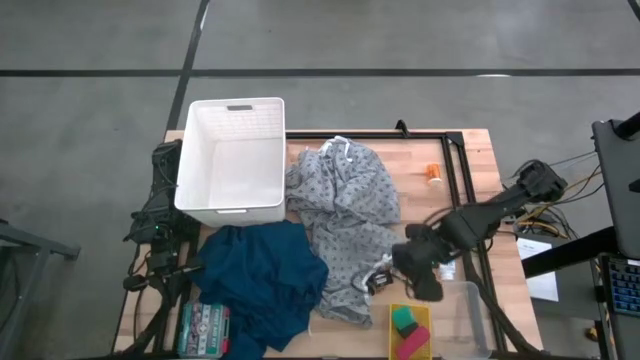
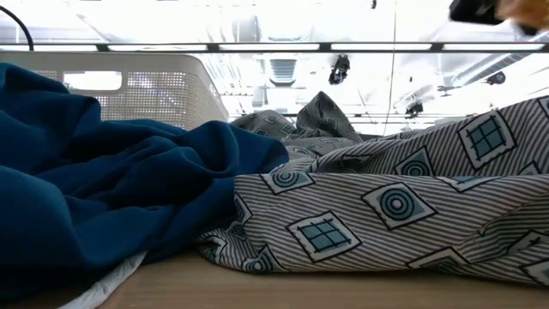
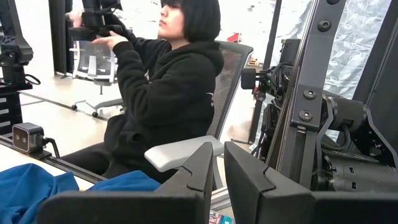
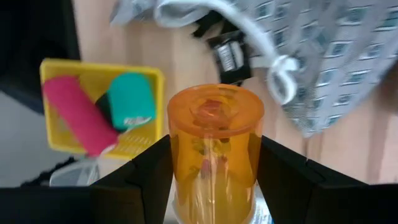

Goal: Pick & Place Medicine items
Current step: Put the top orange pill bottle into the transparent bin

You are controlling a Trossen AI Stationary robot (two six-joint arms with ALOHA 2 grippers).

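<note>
The right tool (image 4: pixel 214 168) grasps an orange vial (image 4: pixel 214 143) above the counter (image 1: pixel 420 165), near the yellow tray (image 4: pixel 146 78) — the carry step. Next it needs a drop spot. The left tool (image 3: pixel 217 180), clenched, waits at the counter's edge.

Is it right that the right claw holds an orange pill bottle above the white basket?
Not quite. The right claw does hold the orange pill bottle, but the right wrist view shows the yellow tray of pink and green blocks below it. The high view puts the white basket far across the table.
</note>
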